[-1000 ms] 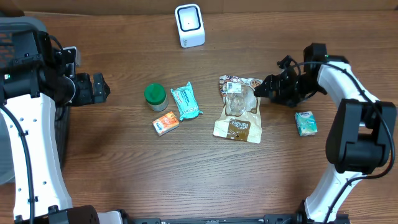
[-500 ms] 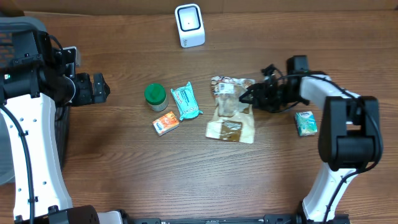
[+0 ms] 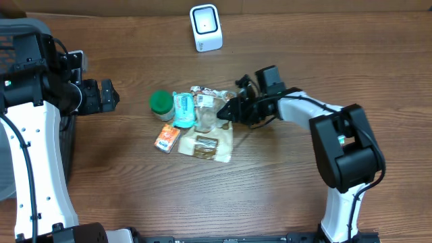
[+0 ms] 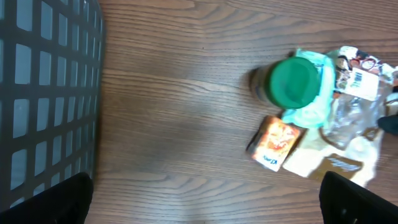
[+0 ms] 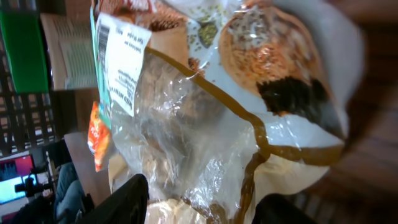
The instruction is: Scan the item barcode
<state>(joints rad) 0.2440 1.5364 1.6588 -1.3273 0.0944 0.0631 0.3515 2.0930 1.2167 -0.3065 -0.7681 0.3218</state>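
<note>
My right claw [image 3: 227,111] is part-spread at the 3 o'clock edge of the snack bag [image 3: 206,131]; I cannot tell whether it grips. Bag lies mid-worktop [image 3: 283,189]. Scanner [image 3: 206,27] at 12 o'clock. My left claw [image 3: 111,94], 9 o'clock: fully spread, empty.

Scanner [image 3: 206,27] at back of table [image 3: 283,196], centre. Mid-table, L to R, touching: jar [image 3: 160,102], packet [image 3: 183,109], bag [image 3: 209,131]. Box [image 3: 167,138] just in front of jar.

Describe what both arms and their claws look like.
The left arm and right arm have smooth white shells, bulky black joint housings and thin black cables alongside. The left claw and right claw are black.
</note>
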